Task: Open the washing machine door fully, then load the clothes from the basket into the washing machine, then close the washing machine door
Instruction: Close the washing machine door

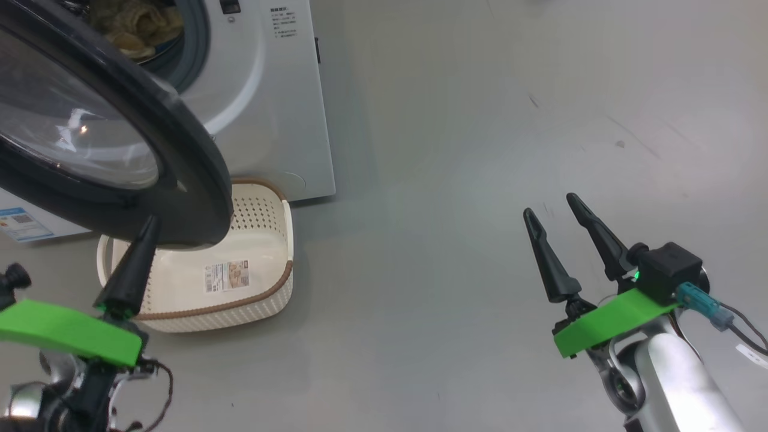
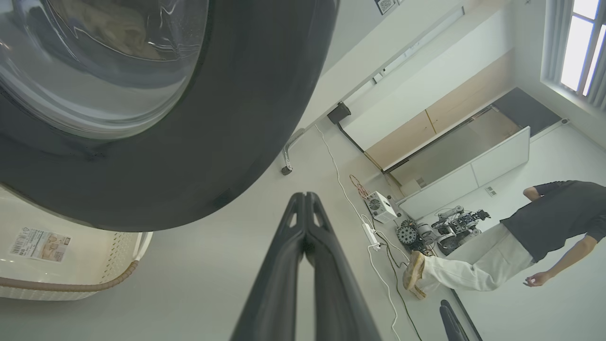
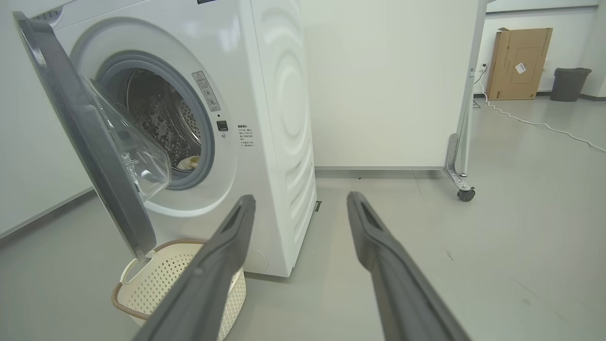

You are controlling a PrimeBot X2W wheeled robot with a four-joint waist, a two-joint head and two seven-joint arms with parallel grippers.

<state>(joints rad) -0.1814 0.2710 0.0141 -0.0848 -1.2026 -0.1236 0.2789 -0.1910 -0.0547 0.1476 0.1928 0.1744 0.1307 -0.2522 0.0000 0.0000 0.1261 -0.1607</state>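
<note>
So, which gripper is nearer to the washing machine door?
Left. The left gripper, shut, is just under the black rim of the washing machine door; the right gripper, open, is far off to its right.

Upper left, the washing machine door [image 1: 198, 174] stands open above the basket [image 1: 264, 300]; clothes [image 1: 135, 24] lie in the drum [image 1: 174, 45]; the left pincer [image 1: 151, 223] is closed, tip overlapping the door's lower rim; the right pincer [image 1: 549, 204] is spread, lower right

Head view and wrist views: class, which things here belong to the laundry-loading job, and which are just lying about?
Belong to the job:
washing machine
washing machine door, standing open
basket
clothes, in the drum

Just lying about:
cardboard box
dark bin
white wheeled partition
</note>
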